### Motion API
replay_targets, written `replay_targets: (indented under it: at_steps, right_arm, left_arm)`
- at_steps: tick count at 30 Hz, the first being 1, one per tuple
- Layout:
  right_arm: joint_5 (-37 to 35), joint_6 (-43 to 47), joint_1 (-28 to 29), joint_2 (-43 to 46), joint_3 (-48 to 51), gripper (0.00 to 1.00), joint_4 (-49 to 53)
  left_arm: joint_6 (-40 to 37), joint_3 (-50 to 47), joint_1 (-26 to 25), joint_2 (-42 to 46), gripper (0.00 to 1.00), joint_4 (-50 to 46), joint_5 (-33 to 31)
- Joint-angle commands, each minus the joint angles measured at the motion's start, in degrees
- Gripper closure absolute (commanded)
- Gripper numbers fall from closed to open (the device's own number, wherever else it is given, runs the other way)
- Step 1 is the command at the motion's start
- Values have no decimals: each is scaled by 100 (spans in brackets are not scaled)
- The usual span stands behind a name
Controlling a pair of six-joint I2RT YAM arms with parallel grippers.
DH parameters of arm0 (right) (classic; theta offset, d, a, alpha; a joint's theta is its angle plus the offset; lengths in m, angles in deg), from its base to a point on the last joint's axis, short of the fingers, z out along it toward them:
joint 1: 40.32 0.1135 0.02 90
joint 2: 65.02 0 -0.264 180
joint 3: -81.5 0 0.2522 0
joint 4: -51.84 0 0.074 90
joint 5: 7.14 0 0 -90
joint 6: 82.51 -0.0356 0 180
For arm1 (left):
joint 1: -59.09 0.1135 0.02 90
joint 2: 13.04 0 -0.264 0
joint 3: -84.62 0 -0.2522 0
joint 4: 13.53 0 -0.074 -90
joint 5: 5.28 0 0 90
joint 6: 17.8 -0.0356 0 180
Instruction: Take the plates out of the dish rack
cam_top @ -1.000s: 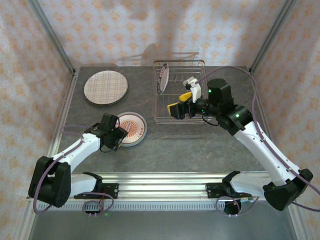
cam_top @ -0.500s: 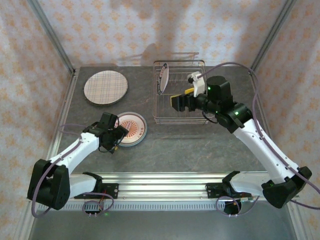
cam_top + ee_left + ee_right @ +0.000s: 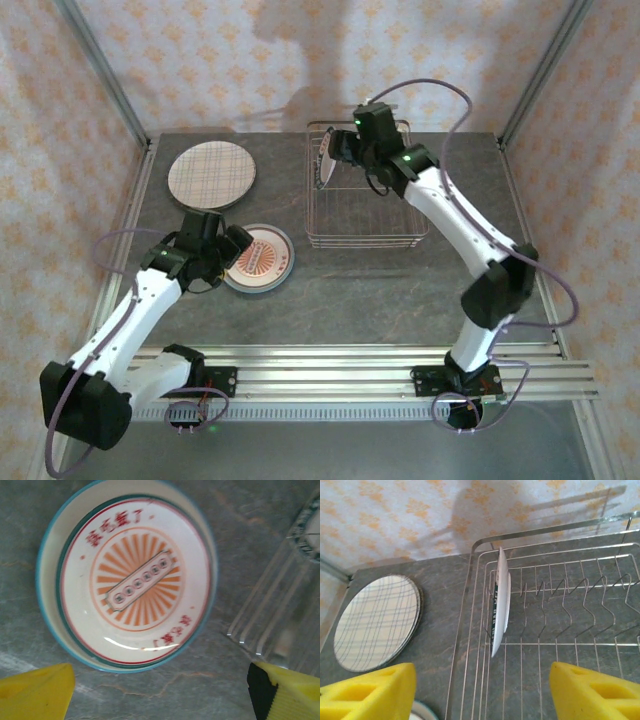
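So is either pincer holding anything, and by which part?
Nothing held: left pincer open above the orange plate; right pincer open facing the racked plate.

Plaid-lined plate (image 3: pixel 211 174), teal-rimmed orange-sunburst plate (image 3: pixel 135 580), silver rack (image 3: pixel 370 215), upright plate (image 3: pixel 501 595) seemingly white
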Motion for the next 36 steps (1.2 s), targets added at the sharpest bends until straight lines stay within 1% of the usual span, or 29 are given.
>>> replay_targets:
  at_steps: [1,6,9,14,19,22,26,36]
  right_arm:
    - [-440,-312,31,-552,-634,34,526]
    - [-582,-342,31,-1368,-1316,41,693]
    - [-566,-339,31,-1749,-1643,47,710]
    - [-747,-368,23,-2281,-2105,53,862]
    - [-696,-339,-7,-2692,-2465,58,869]
    - [-728,-423,-49,-2926,-2717,60,1008]
    - [-563,-475,-83,-3166,-2913,61,1032]
    - [-531,-451,-101,-3574,-3297,71,1060]
  left_arm:
    - [-483,382,18,218,11,245,-72]
    - [-1060,946,1,269,11,426,134]
    - [-1333,1125,-17,379,11,740,384]
    - [-1654,1096,-37,780,12,1318,546]
    - [-1938,943,-35,1308,13,1839,425]
    - [-2103,956,-35,1482,12,1837,283]
    - [-2180,1005,-35,1552,12,1722,191]
    - [-2136,999,-35,1551,12,1602,215]
